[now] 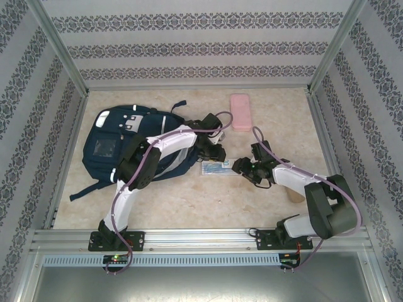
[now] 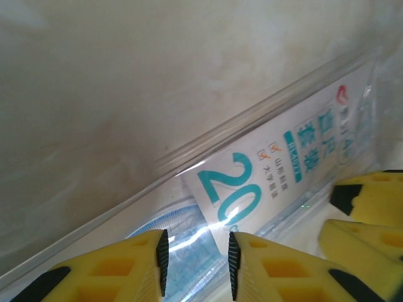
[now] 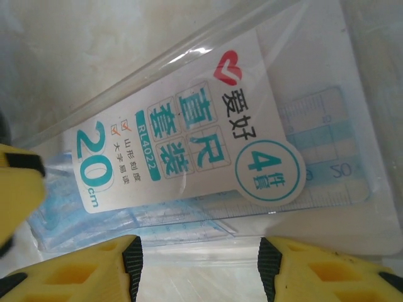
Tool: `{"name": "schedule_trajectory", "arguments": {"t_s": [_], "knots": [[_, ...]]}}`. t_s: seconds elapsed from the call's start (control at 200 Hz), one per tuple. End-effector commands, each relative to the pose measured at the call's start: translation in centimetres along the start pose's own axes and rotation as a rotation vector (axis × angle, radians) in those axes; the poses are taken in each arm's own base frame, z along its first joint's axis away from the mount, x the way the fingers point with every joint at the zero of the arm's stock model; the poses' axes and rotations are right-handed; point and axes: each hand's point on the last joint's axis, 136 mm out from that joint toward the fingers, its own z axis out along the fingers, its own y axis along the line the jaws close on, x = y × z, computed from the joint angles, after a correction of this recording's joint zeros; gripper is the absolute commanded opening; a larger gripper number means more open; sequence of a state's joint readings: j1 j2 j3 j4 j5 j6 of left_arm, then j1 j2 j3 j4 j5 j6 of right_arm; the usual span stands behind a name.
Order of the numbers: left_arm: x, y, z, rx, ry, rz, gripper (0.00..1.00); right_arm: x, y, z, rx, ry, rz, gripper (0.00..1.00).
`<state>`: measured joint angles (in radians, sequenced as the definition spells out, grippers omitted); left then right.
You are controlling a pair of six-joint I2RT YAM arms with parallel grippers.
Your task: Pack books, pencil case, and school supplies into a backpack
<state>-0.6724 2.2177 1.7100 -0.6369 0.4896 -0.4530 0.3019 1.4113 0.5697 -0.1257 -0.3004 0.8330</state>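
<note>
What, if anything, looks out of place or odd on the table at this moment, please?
Nothing spilled or damaged. Only oddity: the left fingers and right fingers both crowd the one ruler-set packet lying flat beside the backpack.

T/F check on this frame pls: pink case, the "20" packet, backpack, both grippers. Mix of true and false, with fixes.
1. The pencil case lies on the table, apart from the backpack. True.
2. The school supplies packet is already inside the backpack. False: it lies flat on the table, to the right of the backpack.
3. The right gripper has its jaws wide apart, with the packet just beyond its fingertips. True.
4. The big number printed on the packet is 30. False: it reads 20.
5. The left gripper hovers over the pencil case. False: it is at the packet, next to the right gripper.
</note>
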Motion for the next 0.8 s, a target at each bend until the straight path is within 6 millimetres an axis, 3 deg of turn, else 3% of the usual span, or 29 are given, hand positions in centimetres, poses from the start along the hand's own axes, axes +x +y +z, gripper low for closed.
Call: {"name": "schedule_trajectory", "arguments": {"t_s": [0.0,0.125,0.265,0.365,0.49,0.59,0.794], "knots": [[2.6,0.8,1.0,-0.025,0.078,0.003,0.32,-0.7,-0.8,1.0,0.011,0.016,0.021,0.56],[4.2,0.6,0.9,0.001,0.094,-0.026,0.32,-3.1,-0.3,1.4,0.003,0.002,0.006,0.56],[5.5,-1.5,0.6,0.072,0.109,-0.035,0.31,-5.5,0.4,2.2,-0.015,0.012,-0.011,0.56],[5.5,-3.2,0.0,0.107,0.104,-0.027,0.31,-6.1,1.0,2.2,-0.028,0.027,-0.022,0.56],[4.1,-4.4,-1.7,0.116,0.054,-0.014,0.31,-5.4,1.1,0.8,-0.018,0.003,-0.023,0.57],[3.1,-4.6,-2.7,0.11,0.023,-0.001,0.31,-3.7,0.4,-0.1,-0.007,-0.002,-0.005,0.57],[2.8,-1.5,-1.8,0.031,0.033,-0.008,0.27,-0.5,-0.4,0.4,-0.018,0.02,0.038,0.56]]}}
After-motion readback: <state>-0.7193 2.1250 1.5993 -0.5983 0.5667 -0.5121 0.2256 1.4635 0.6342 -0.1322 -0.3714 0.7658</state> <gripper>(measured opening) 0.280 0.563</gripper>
